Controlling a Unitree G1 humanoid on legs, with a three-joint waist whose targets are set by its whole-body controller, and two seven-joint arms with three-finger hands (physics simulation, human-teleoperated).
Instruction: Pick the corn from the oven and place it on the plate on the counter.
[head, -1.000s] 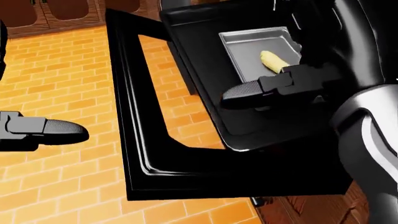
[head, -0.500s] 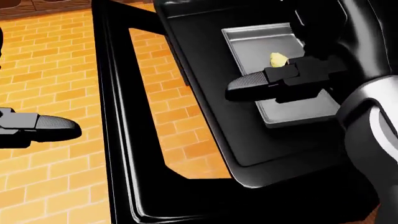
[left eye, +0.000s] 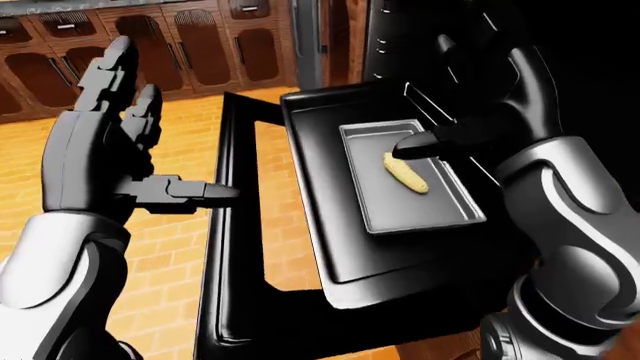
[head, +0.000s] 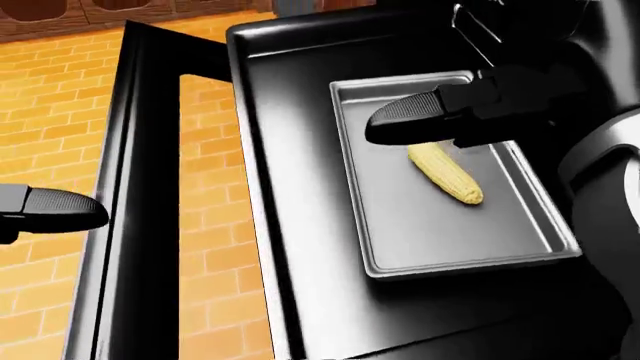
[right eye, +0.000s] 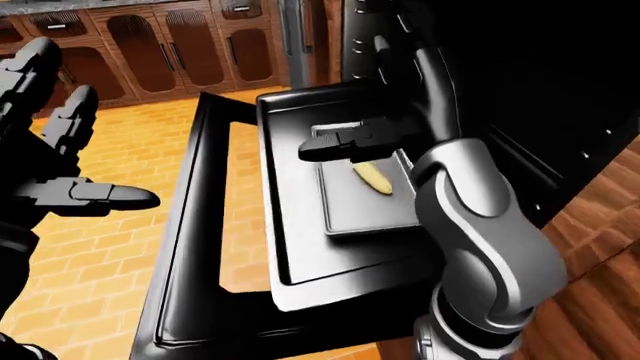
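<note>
A yellow corn cob (head: 446, 174) lies on a grey metal tray (head: 400, 232) on the pulled-out black oven rack (head: 290, 225). My right hand (head: 440, 120) is open and hovers high above the tray, still well away from the corn, its thumb (head: 405, 118) pointing left over the tray. It holds nothing. My left hand (left eye: 130, 157) is open and empty, raised over the brick floor to the left of the oven door. The plate and the counter are not in view.
The open oven door (left eye: 235, 247) hangs down over the orange brick floor (left eye: 170, 247). Dark wooden cabinets (left eye: 150, 52) line the top left. The black oven body (left eye: 560, 60) fills the right side. A wooden panel (right eye: 590, 247) shows at the lower right in the right-eye view.
The camera has moved, bringing the tray and rack larger and lower in the head view. The whole corn cob now shows below my right hand; the hand stays open above it.
</note>
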